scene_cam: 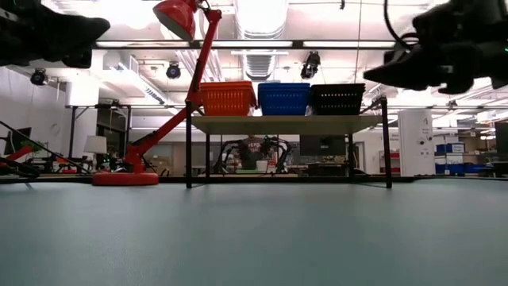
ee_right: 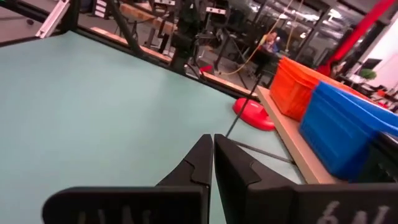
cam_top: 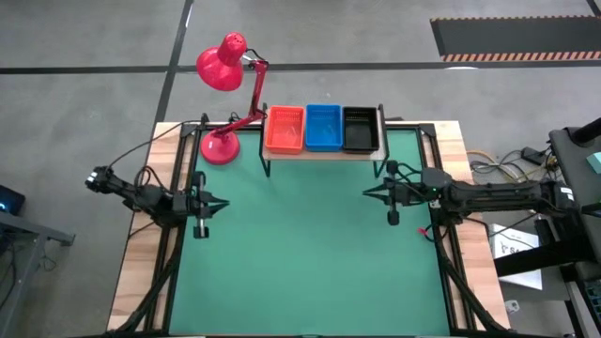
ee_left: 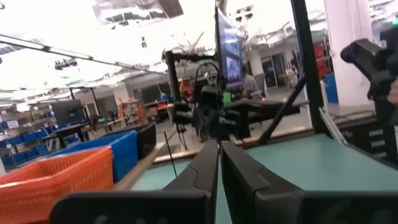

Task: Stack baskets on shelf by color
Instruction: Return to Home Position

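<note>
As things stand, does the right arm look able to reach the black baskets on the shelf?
Probably yes: the right gripper, jaws shut, hovers near the shelf, nothing between it and the black baskets.

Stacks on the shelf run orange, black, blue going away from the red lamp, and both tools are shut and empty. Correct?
Not quite: the high view shows the order as orange stack, blue stack, then black stack on the shelf, going away from the red lamp. The left tool and right tool are shut and empty.
</note>
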You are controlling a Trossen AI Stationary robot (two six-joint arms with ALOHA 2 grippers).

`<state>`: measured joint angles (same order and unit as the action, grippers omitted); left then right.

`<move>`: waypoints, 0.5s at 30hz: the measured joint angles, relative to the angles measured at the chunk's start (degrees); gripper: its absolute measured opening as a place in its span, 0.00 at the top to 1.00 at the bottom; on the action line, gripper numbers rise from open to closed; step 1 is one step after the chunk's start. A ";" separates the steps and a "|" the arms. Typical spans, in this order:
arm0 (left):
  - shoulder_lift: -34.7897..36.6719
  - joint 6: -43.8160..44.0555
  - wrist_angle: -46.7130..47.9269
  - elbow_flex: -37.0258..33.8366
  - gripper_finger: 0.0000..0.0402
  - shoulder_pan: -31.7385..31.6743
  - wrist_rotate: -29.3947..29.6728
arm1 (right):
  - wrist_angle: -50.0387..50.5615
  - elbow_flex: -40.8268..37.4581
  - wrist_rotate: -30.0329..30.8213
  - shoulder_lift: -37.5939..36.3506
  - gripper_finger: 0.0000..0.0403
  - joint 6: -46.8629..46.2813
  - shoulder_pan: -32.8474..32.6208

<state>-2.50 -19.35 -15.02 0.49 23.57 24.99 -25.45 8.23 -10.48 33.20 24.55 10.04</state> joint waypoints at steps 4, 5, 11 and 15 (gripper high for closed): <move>0.42 1.07 1.50 -0.02 0.99 0.00 0.00 | -0.10 -3.71 0.05 -5.95 0.98 0.71 0.13; 0.28 1.06 1.50 -0.04 0.99 0.02 0.00 | -0.01 -4.54 0.05 -7.57 0.98 0.82 0.13; -0.90 1.00 1.57 -0.09 0.99 0.02 -0.01 | 1.73 -7.51 0.16 -16.91 0.98 1.11 0.11; -2.13 0.94 1.58 -0.13 0.99 0.02 -0.02 | 6.03 -7.50 0.09 -21.54 0.98 1.48 0.11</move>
<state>-4.63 -18.40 -13.44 0.36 23.59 24.97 -19.42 0.73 -10.39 11.66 26.03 10.15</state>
